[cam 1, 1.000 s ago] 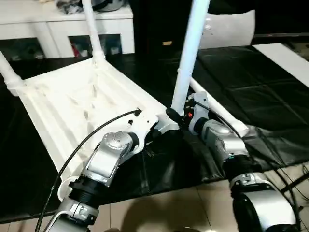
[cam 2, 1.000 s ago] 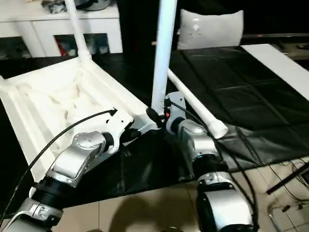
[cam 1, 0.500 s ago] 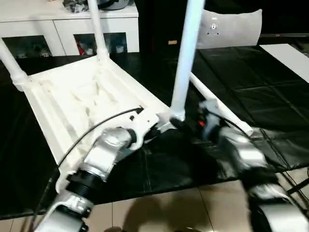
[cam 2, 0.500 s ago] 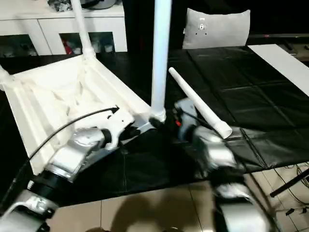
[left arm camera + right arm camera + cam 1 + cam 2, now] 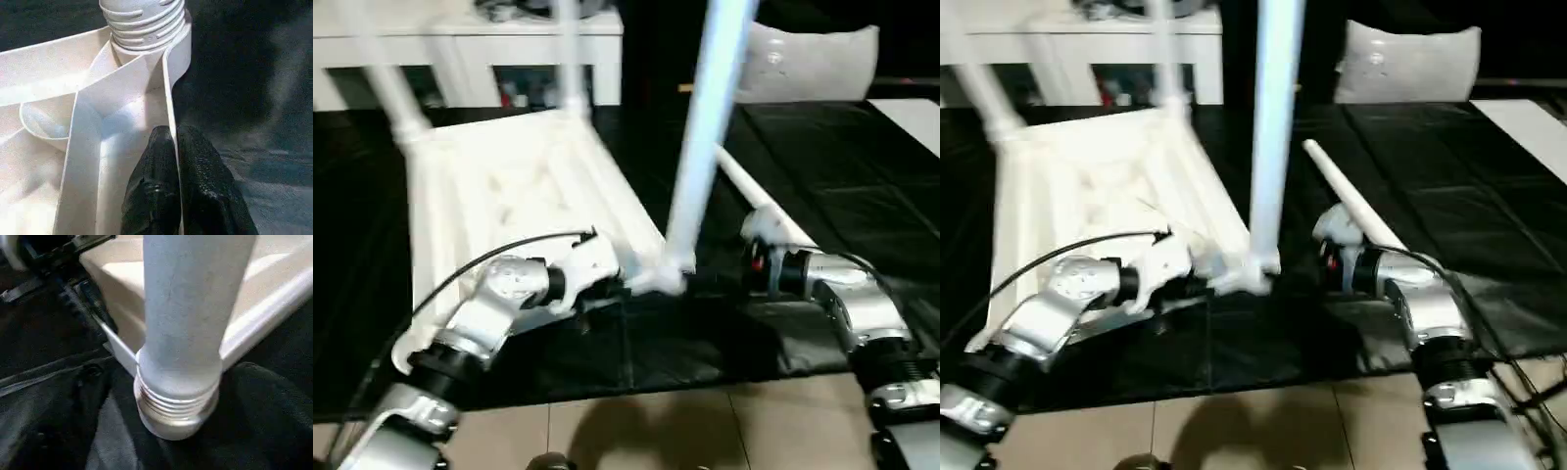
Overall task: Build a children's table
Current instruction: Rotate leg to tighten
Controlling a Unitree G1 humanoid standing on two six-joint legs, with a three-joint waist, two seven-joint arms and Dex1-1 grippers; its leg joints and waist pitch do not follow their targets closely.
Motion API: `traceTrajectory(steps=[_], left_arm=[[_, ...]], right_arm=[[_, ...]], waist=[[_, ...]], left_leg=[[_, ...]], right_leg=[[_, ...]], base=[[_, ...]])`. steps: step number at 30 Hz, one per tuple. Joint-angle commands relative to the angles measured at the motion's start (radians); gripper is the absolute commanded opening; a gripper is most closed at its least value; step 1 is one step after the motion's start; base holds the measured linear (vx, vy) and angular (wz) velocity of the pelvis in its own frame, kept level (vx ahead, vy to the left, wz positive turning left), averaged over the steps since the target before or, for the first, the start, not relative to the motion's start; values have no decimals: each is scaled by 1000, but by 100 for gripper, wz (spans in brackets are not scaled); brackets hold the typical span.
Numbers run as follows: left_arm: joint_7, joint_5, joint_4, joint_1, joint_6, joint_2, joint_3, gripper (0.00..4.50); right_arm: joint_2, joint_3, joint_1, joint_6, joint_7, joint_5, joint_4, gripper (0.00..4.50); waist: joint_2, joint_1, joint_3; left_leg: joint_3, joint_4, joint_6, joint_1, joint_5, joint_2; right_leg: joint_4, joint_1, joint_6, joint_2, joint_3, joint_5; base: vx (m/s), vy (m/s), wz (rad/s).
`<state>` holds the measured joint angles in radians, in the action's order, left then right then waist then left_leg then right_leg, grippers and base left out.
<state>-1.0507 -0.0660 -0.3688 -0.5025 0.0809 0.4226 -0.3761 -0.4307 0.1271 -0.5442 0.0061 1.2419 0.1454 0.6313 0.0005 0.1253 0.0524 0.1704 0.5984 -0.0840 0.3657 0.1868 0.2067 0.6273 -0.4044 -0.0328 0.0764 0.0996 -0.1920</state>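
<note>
Moved since a second ago: right hand [image 5: 729,281] has let go of the near upright leg [image 5: 702,166] and drawn back to the right; it stood against the leg's base then.
Head view, table: children's table [image 5: 509,186] lies upside down on the black-covered work table, ribbed underside up, left of centre.
Head view, progress: three legs stand in corner sockets, two far, one near; I judge the job about three-quarters done.
Head view, what's left: loose fourth leg [image 5: 1351,208] lies on the work table just right of the upright one; the near left corner looks empty of a leg.
Left wrist view: left hand [image 5: 177,147] has its fingers [image 5: 156,166] pressed together over the table's thin edge rib, beside the threaded leg base [image 5: 144,22]; clamped on the rim, as far as I can see.
Right wrist view: leg's threaded end [image 5: 176,406] sits in the corner with threads showing, so likely not fully screwed home; right hand stands wide apart, holding nothing.
</note>
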Motion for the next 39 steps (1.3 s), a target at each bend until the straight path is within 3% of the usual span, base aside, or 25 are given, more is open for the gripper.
traceTrajectory(steps=[1, 8, 13, 16, 17, 20, 22, 23, 27, 30, 32, 34, 36, 37, 39], left_arm=[[-71, -17, 18, 10, -33, 4, -71, 0], [-104, -8, -1, 2, -62, 7, -73, 0], [-111, -6, -9, 1, -68, 3, -69, 0], [-111, 0, -13, 1, -63, -1, -62, 0], [-108, 10, -10, 4, -45, -7, -52, 0], [-99, 26, -3, 8, -16, -16, -38, 0], [-43, 53, 19, 16, 66, -45, 1, 0], [-15, 59, 26, 18, 99, -59, 15, 0], [177, 44, 52, 13, 267, -145, 78, 0], [283, 40, 71, 3, 344, -211, 106, 0], [341, 43, 79, -9, 366, -265, 118, 0], [365, 45, 72, -20, 366, -293, 122, 0], [396, 43, 52, -41, 363, -332, 122, 0], [414, 34, 38, -53, 366, -348, 119, 0], [427, 24, 29, -60, 368, -353, 121, 0]], right_arm=[[-10, 7, -7, -9, 31, -9, -1, 388], [-1, 18, -16, 3, 64, 6, 19, 319], [9, 17, -17, 9, 73, 13, 29, 295], [13, 19, -11, 17, 84, 14, 27, 279], [17, 17, -9, 31, 87, 21, 25, 272], [24, 12, -4, 52, 85, 35, 17, 268], [58, 3, -2, 139, 11, 46, -5, 265], [73, 1, -3, 162, -26, 44, -8, 265], [192, -38, -46, 185, -324, -3, 80, 264], [262, -70, -86, 193, -512, -26, 151, 264], [315, -129, -128, 201, -670, -7, 216, 264], [333, -153, -146, 204, -719, 11, 241, 264], [353, -170, -162, 199, -746, 25, 258, 264], [362, -172, -166, 190, -753, 19, 258, 334], [364, -180, -163, 178, -747, 19, 250, 334]], waist=[[2, -6, -68], [-1, -6, -70], [0, -10, -70], [-1, -10, -71], [-7, -10, -70], [-6, -11, -69], [-5, -12, -69], [3, -17, -64], [-2, -33, -56], [-9, -70, -55], [-8, -84, -55], [-9, -91, -58], [-6, -89, -60], [-6, -84, -62], [-5, -78, -65]], left_leg=[[-3, -64, 66, -7, 169, 30], [-3, -63, 63, -4, 154, 29], [-3, -63, 61, -5, 157, 29], [-2, -62, 64, -6, 148, 30], [-1, -62, 68, -4, 143, 29], [-1, -62, 70, -3, 139, 29], [-1, -62, 65, -3, 140, 28], [-3, -66, 56, -3, 149, 29], [-7, -72, 19, -7, 225, 24], [-14, -74, -3, -1, 251, 18], [-14, -70, 4, -1, 253, 13], [-13, -69, 16, 3, 239, 12], [-8, -64, 33, -5, 233, 11], [-7, -65, 42, -6, 221, 12], [-6, -66, 48, -5, 195, 18]], right_leg=[[-81, 59, -200, 70, -57, -179], [-79, 61, -197, 69, -57, -168], [-80, 60, -197, 69, -57, -179], [-77, 60, -201, 68, -57, -161], [-77, 61, -201, 68, -57, -159], [-78, 60, -200, 68, -57, -171], [-78, 61, -198, 68, -56, -182], [-81, 60, -194, 68, -55, -211], [-102, 57, -143, 73, -53, -390], [-114, 59, -97, 74, -45, -495], [-120, 56, -88, 73, -43, -508], [-119, 57, -91, 72, -43, -489], [-120, 48, -104, 67, -47, -445], [-118, 49, -114, 66, -48, -412], [-107, 51, -141, 66, -51, -326]], base=[[0, 0, 0], [0, 0, 0], [0, 0, 0], [0, 0, 0], [0, 0, 0], [0, 0, 0], [0, 0, 0], [0, 0, 0], [0, 0, 0], [0, 0, 0], [0, 0, 0], [0, 0, 0], [0, 0, 0], [0, 0, 0], [0, 0, 0]])
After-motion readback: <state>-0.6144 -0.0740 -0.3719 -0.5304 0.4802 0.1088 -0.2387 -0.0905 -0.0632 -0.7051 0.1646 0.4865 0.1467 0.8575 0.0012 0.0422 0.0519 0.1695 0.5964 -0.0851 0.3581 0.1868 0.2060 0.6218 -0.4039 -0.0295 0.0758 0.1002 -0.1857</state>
